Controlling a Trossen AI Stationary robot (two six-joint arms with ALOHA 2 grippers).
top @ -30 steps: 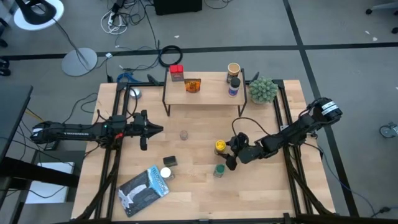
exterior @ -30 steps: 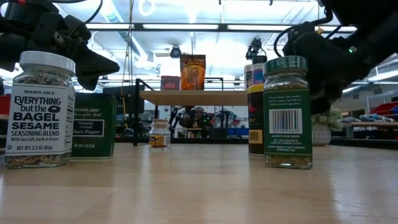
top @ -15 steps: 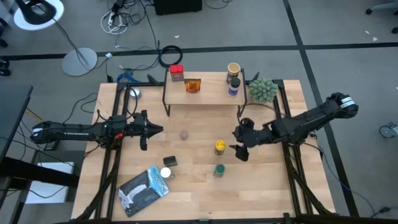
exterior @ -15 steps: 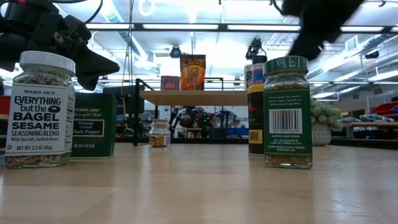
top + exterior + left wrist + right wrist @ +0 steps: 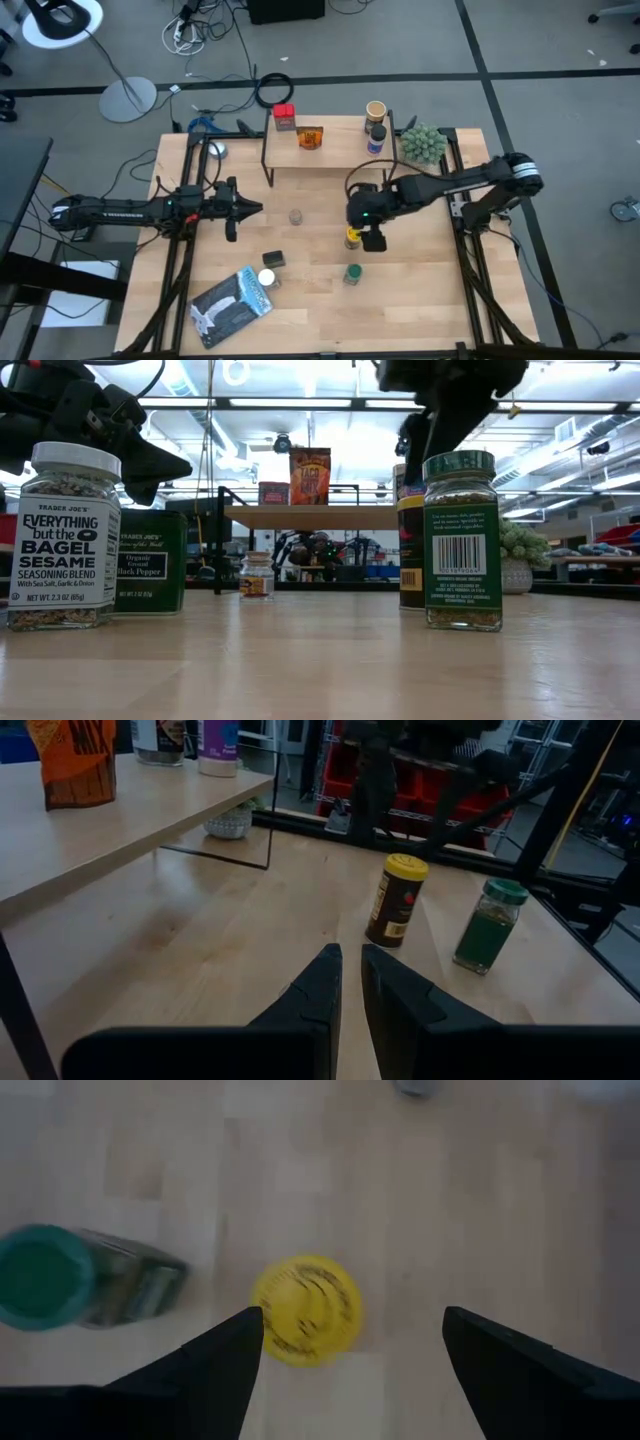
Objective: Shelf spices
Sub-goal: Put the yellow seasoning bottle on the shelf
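A yellow-lidded spice jar point(image 5: 351, 237) stands on the table, with a green-lidded jar point(image 5: 352, 272) nearer the front. My right gripper point(image 5: 350, 1342) hangs open above the yellow lid point(image 5: 305, 1308), pointing down, a finger on either side and clear of it. My left gripper point(image 5: 250, 208) waits shut at the table's left, pointing level point(image 5: 345, 990). The shelf point(image 5: 330, 150) at the back carries a red tin point(image 5: 284, 117), an orange packet point(image 5: 309, 137) and two jars point(image 5: 375, 125). A small jar point(image 5: 296, 216), a dark tin point(image 5: 272, 259) and a white-lidded jar point(image 5: 266, 279) stand on the table.
A flat blue-grey packet point(image 5: 232, 305) lies near the front left. A spiky green plant point(image 5: 423, 145) stands beside the shelf's right end. Bare tabletop point(image 5: 420, 300) lies at the front right.
My right gripper has risen from beside the green-lidded jar and swung toward the table's left and far side. It has rolled and tipped from nearly level to pointing down, and now hangs over the yellow-lidded jar, still open. The jars have stayed in place.
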